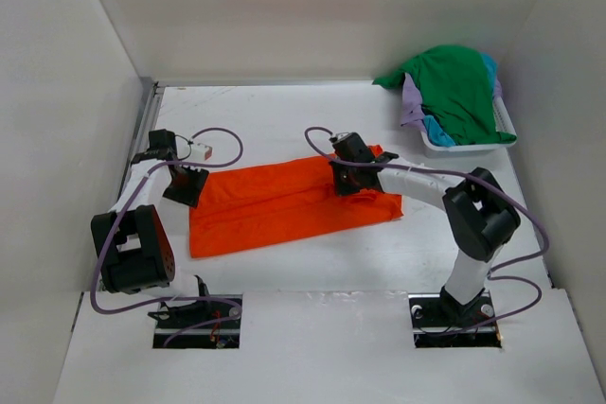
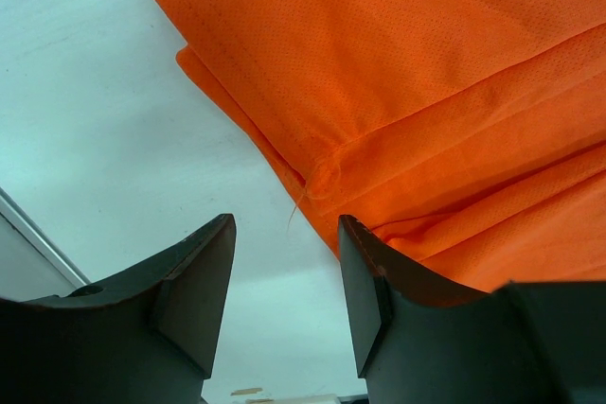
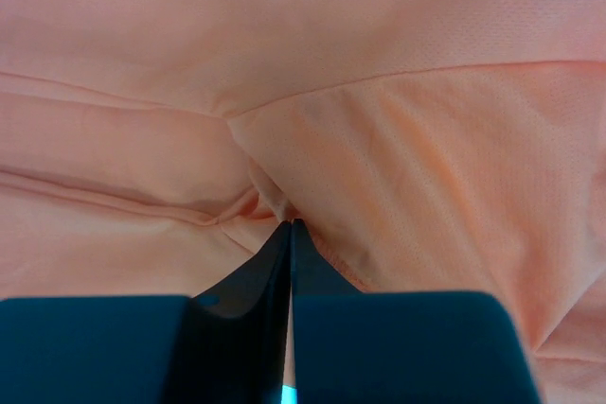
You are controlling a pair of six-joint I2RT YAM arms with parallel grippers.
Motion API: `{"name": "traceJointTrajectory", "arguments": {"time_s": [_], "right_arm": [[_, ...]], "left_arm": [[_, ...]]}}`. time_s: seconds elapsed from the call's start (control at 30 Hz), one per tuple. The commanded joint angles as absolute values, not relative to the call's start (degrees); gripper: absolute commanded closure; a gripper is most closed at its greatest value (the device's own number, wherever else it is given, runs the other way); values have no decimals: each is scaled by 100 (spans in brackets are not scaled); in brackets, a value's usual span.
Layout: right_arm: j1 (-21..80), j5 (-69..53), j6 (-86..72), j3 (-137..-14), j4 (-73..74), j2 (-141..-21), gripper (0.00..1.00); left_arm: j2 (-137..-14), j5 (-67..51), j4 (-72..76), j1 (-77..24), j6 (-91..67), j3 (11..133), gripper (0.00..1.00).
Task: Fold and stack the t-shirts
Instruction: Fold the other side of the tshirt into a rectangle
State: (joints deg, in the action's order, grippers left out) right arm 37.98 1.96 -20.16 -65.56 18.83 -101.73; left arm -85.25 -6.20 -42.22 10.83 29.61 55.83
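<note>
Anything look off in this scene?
The green shirt spills over the basket rim.

The white table (image 1: pixel 284 120) carries 1 orange t-shirt (image 1: pixel 275 210), lying flat near the middle as a long folded band running left to right. A white basket (image 1: pixel 464 148) stands at the far right corner. A small white block (image 1: pixel 203 150) sits on the left gripper's cable, near the shirt's left end
</note>
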Motion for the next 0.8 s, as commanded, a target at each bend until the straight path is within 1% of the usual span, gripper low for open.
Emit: {"name": "traceJointTrajectory", "arguments": {"time_s": [0.0,0.1,0.23,0.43,0.6,0.63,0.67,0.7,0.73,0.77], "right_arm": [[3845,149,-2092,-6768,1635,-10161,100],[3932,44,-2013,-6558,1539,-9880,100],[4038,-228,-2056,-5978,1240,-9449,100],[4038,-447,-2179,-5696,880,-9378,100],[4047,-711,-2215,-5722,686,-9483,100],[4047,-790,-2232,-5669,564,-9475,98],[4047,-878,-2232,-5625,476,-9457,92],[4047,-983,-2224,-5599,449,-9440,83],[4047,-1141,-2171,-5581,474,-9422,76],[4056,-1256,-2136,-5555,501,-9361,73]], "left_arm": [[-8499,-677,-4113,1068,2962,5502,54],[-8499,-677,-4113,1086,2962,5519,54],[-8525,-677,-4104,1103,2971,5537,54],[-8560,-677,-4087,1103,2971,5555,54],[-8578,-677,-4087,1103,2971,5572,54],[-8578,-685,-4087,1103,2971,5572,54],[-8569,-686,-4087,1112,2971,5572,54],[-8561,-686,-4078,1112,2971,5546,54],[-8561,-686,-4069,1112,2971,5528,54],[-8552,-677,-4061,1121,2979,5502,54]]}}
